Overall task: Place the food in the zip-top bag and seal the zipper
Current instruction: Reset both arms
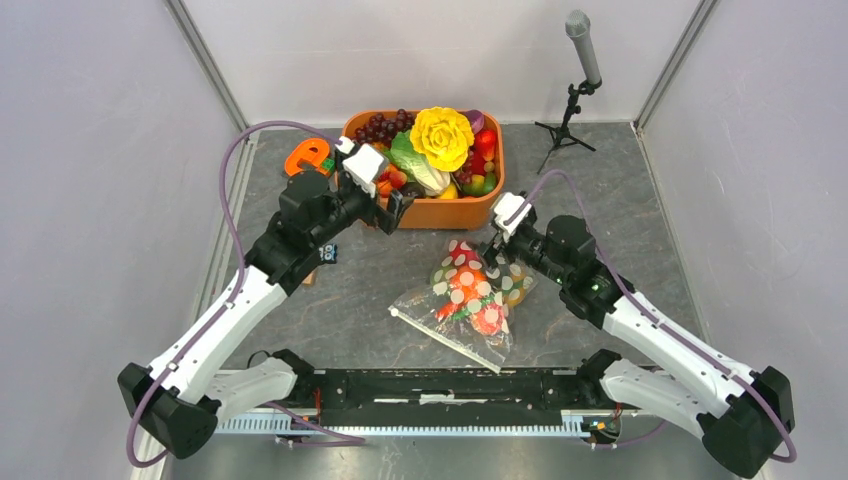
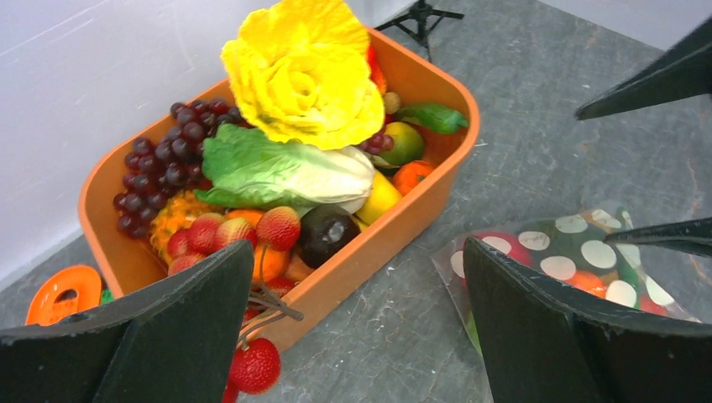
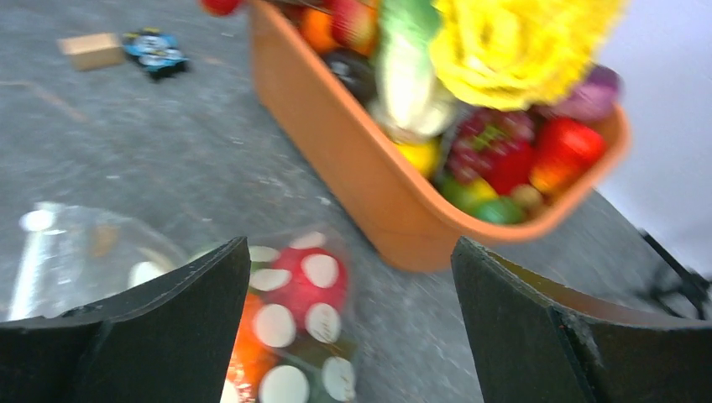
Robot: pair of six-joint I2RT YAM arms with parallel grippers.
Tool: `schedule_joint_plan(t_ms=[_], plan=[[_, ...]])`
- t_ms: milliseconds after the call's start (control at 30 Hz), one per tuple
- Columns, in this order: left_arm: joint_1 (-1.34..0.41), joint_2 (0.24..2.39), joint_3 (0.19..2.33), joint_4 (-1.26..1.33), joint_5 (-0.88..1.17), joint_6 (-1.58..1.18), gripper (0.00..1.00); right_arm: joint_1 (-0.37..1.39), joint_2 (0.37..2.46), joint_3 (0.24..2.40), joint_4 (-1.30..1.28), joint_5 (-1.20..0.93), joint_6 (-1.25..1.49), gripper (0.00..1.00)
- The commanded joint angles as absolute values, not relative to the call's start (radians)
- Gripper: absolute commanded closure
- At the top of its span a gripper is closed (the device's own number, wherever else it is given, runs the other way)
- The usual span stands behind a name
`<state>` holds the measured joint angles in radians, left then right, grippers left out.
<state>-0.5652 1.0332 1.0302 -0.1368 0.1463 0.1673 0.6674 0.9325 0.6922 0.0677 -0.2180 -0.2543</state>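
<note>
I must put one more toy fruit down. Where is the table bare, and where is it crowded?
Bare: the grey table between the zip-top bag and the left arm; also the patch right of the orange tub, by the microphone stand. Crowded: the gap between tub and bag, where the left tool and right tool hang.

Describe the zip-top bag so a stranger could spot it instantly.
Find the orange tub at the far end of the grey table. Beside its near wall lies the zip-top bag. Only it is clear plastic printed with white dots, edged by a whitish zipper.
</note>
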Motion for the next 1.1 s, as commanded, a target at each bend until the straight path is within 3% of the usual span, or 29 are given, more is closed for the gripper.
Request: schedule_joint_plan(t_ms=[0, 167, 367, 700, 1067], plan=[[-0.507, 1.048, 1.092, -0.155, 0.090, 0.049, 0.00, 0.664, 0.896, 0.651, 0.143, 0.166, -0.192, 0.03], [-0.406, 1.076, 1.094, -0.136, 0.013, -0.126, 0.00, 0.599, 0.920, 0.643, 0.120, 0.391, -0.126, 0.02], [-0.248, 1.072, 1.078, -0.184, -0.041, -0.283, 0.00, 0.277, 0.977, 0.622, 0.112, 0.187, 0.106, 0.02], [0.076, 1.052, 0.994, -0.233, -0.022, -0.509, 0.00, 0.094, 1.016, 0.592, 0.104, 0.165, 0.259, 0.02], [0.034, 1.084, 0.999, -0.279, -0.185, -0.487, 0.00, 0.063, 1.020, 0.618, 0.110, 0.167, 0.145, 0.02]])
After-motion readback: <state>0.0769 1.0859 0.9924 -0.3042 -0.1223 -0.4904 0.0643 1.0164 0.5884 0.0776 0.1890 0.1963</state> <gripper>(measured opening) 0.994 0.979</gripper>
